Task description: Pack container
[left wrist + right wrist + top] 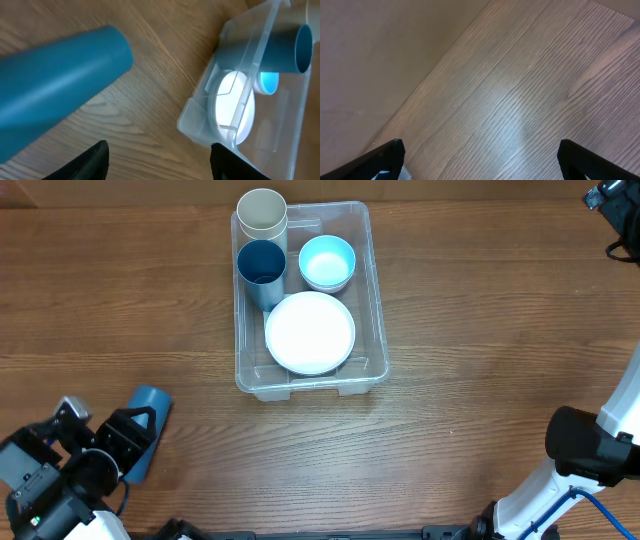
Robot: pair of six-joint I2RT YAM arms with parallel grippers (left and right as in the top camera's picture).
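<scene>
Packed in container: beige cup, dark blue cup, bowl, plate; left to pack: teal cup lying on table; left gripper part open, right gripper spread wide, both empty.

No text, label, brand, number or sign can be read on anything here.

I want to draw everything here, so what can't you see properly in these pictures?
Loose blue cup: overhead, the left gripper covers its lower end; in the left wrist view it is blurred and cut off by the left edge.
Container floor: overhead, the white plate hides part of it.
Right gripper: the right wrist view shows only fingertips; overhead, the top right corner cuts it off.
</scene>
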